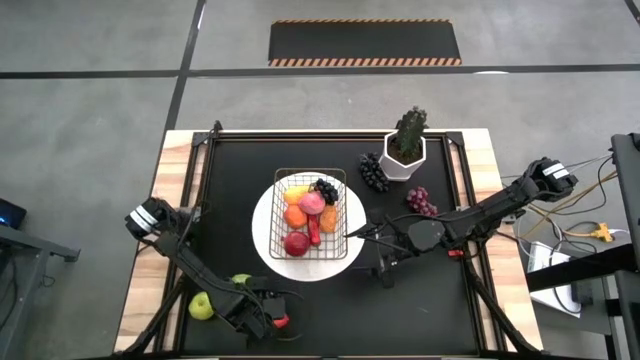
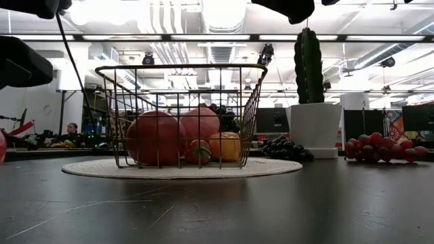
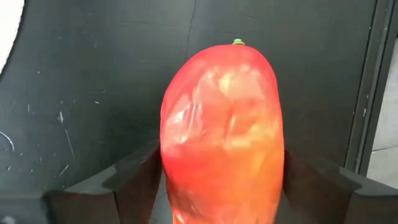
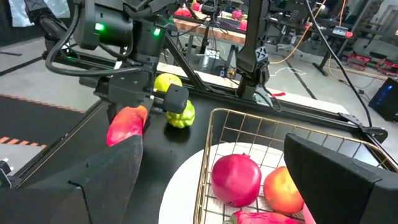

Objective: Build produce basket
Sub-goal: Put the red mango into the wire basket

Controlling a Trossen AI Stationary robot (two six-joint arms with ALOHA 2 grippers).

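Pinched across its middle by the left gripper (image 3: 221,186) near the table's front edge, well apart from the basket (image 1: 311,216), a mango (image 3: 222,130), judged light, smooth and slippery, was held.

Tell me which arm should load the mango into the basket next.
Left. Its end effector already grips the mango near the table's front edge; the right end effector waits open at the basket.
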